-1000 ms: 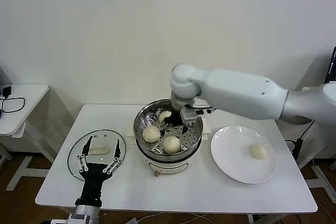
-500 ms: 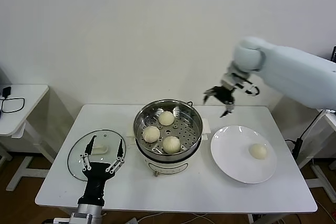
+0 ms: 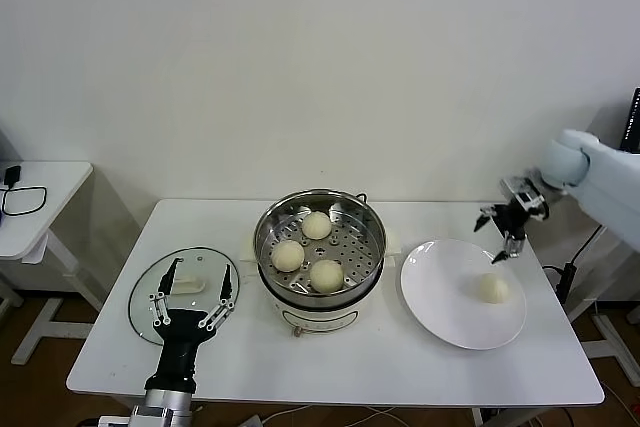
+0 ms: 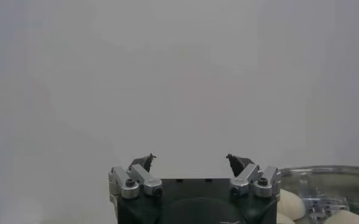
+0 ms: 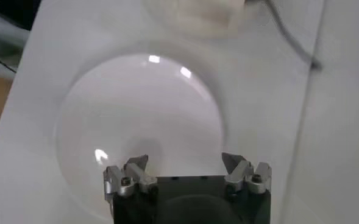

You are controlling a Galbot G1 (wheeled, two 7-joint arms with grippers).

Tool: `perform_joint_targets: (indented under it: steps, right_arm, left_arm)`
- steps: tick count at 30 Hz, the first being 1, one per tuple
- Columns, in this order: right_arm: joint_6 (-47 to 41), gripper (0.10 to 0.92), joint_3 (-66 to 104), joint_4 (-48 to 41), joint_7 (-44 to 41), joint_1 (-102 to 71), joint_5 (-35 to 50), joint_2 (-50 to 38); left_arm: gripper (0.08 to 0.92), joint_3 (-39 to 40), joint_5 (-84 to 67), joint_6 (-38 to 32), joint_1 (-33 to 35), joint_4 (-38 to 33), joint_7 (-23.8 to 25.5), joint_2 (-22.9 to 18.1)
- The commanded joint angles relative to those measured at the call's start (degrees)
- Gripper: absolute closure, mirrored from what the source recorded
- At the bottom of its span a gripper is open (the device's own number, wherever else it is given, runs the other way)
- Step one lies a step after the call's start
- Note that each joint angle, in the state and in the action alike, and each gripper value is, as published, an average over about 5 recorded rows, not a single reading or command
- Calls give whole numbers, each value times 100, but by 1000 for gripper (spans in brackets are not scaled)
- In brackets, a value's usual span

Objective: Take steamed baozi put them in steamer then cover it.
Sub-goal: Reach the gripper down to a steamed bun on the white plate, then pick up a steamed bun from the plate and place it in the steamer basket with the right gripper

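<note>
Head view: right end effector has swung away from the steamer, fingers spread and empty, now above the plate with the fourth baozi; three baozi sit in the steamer. Left wrist view: left end effector spread, idle; the steamer's edge with baozi shows at the lower right. Right wrist view: plate below, so the last pick looks next.

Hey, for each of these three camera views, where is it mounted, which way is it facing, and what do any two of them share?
Head view: on the head, facing forward and down at the table; left gripper near the cover, right gripper above the plate.
Left wrist view: on the left arm, facing the wall; open left gripper.
Right wrist view: above the plate; open right gripper.
Shared: head and left wrist views show the steamer with baozi.
</note>
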Motion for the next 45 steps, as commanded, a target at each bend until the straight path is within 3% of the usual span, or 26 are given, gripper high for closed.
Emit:
perform_joint_targets:
  steps: [1,25,34,45]
  right_arm:
    - [-238,203,578,-576,250,-1166,-226,-182]
    - [-201,211,662,-932,470,-1401,-348,317]
    - [-211,401,619,-810,472,-1328,-350,274]
    - [-426,415,-891,48,-398,938,408,352]
  left_arm:
    - [177,-16,3,6,18,-18,1,-6]
    - [177,-10,19,-34,97,-9,3,-42]
    - [177,11,19,-38,87,2,4,-42]
    - [177,89,19,-11,16,-7,3,-8]
